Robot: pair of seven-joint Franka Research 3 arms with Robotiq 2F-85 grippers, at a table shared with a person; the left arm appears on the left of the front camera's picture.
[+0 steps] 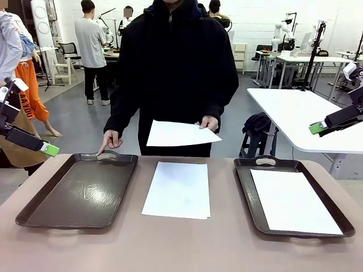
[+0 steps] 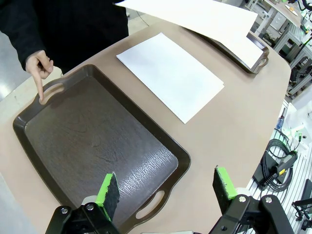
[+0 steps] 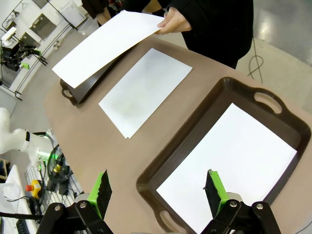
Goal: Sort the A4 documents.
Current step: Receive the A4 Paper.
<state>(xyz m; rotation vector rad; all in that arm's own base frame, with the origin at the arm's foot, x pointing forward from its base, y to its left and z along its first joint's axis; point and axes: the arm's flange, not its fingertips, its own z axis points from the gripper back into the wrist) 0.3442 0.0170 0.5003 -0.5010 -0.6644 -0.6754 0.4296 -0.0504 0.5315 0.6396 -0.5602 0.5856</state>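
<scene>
- Since the front view catches both arms side-on and cuts them off at the picture's edges, cannot read the finger gaps there.
- From the left wrist view, see the left gripper (image 2: 165, 171) spread wide, green pads well apart, gripping nothing, and facing down at the left tray (image 2: 97, 146).
- From the right wrist view, see the right gripper (image 3: 157, 172) equally wide, holding nothing, and facing down at the right tray (image 3: 195, 126).
- Lying flat in that right tray, in line with the right gripper's fingers but well apart from them: one A4 sheet (image 3: 234, 165), its near corner lost behind a finger and the bottom edge.
- Between the trays on the worktop (image 1: 181, 243), well apart from both grippers: a stack of A4 documents (image 1: 177, 190), edges slightly fanned; cannot count the sheets.
- Raised above the stack's far end, pinched in the person's left hand (image 1: 209, 123): a held sheet (image 1: 178, 134), clear of the worktop.
- Hides most of the left tray in the right wrist view and part of the right tray in the left wrist view; runs off the top edge in the latter.
- Touching the left tray's far handle with one fingertip: the person's right hand (image 1: 109, 139).
</scene>
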